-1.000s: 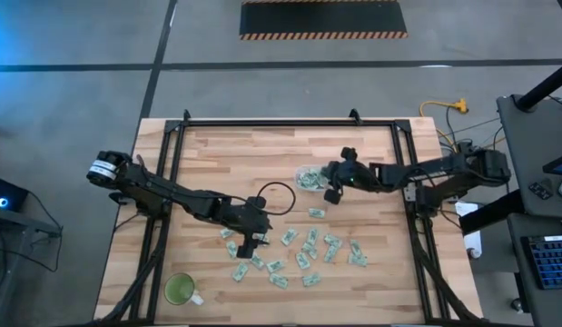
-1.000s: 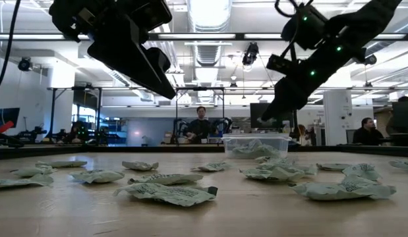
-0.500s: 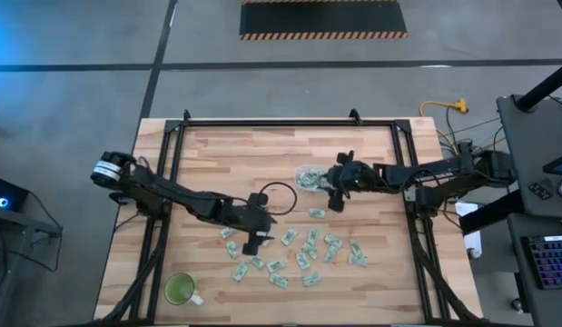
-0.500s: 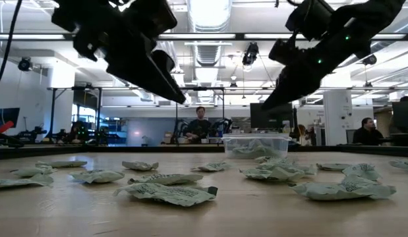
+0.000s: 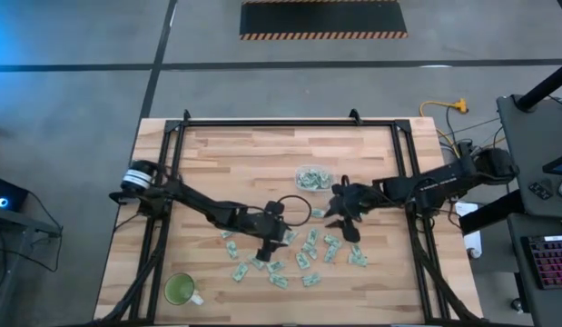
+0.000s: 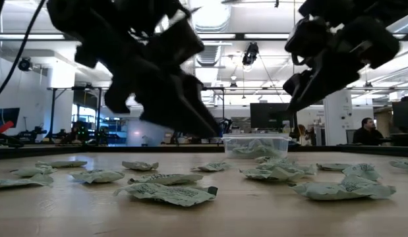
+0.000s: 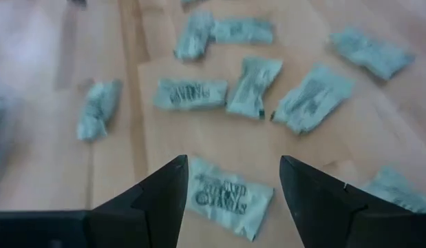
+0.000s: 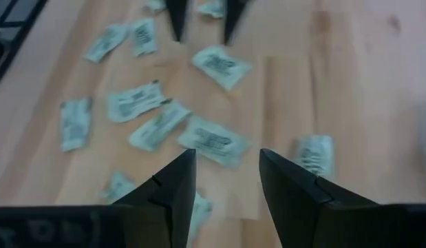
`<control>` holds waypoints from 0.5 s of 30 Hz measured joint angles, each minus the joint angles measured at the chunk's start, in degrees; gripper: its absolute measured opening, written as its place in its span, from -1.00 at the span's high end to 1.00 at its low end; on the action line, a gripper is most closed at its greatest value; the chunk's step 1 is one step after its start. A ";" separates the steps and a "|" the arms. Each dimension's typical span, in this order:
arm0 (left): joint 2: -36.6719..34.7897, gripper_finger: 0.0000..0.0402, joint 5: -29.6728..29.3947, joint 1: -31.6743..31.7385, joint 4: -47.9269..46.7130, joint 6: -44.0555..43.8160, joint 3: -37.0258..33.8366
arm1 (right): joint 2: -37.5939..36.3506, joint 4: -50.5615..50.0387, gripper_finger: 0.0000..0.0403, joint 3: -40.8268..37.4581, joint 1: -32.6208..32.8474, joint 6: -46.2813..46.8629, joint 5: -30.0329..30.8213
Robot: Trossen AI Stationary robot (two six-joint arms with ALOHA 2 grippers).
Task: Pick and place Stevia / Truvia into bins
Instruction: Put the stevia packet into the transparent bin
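Several pale green Stevia / Truvia sachets (image 5: 303,252) lie flat and scattered on the wooden table's near middle. The clear bin (image 5: 312,177) stands farther back with sachets inside, also visible in the low view as the bin (image 6: 255,145). My left gripper (image 5: 271,242) hovers open over the pile's left part; one sachet (image 7: 230,196) lies below and between its fingers (image 7: 173,182), untouched. My right gripper (image 5: 344,218) hangs open over the pile's right part, nearer than the bin, above a sachet (image 8: 213,141), with nothing between its fingers.
A green cup (image 5: 181,291) stands at the table's near left corner. Black frame rails (image 5: 167,182) run along the left and right sides and the far edge. In the low view, people sit in the room beyond the table.
My right gripper has left the spot above the bin and gone toward the table's near edge, over the scattered sachets. My left gripper has moved toward the table's right edge and down, closer to the sachets. The sachets have stayed where they were.
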 joint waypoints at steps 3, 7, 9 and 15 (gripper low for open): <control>2.75 -0.06 1.42 0.64 -0.24 -0.35 1.07 | 0.00 0.34 0.25 0.00 1.64 -0.07 0.00; 5.00 -0.06 2.48 1.51 -0.21 -0.85 2.31 | 0.00 0.37 0.24 0.00 2.20 0.60 0.12; 5.45 -0.06 3.27 2.06 -0.26 -2.01 2.61 | 0.00 0.37 0.24 0.00 2.20 0.71 0.29; 5.57 -0.06 6.20 3.69 -1.41 -5.36 2.59 | 0.00 0.41 0.26 0.00 2.20 0.71 0.46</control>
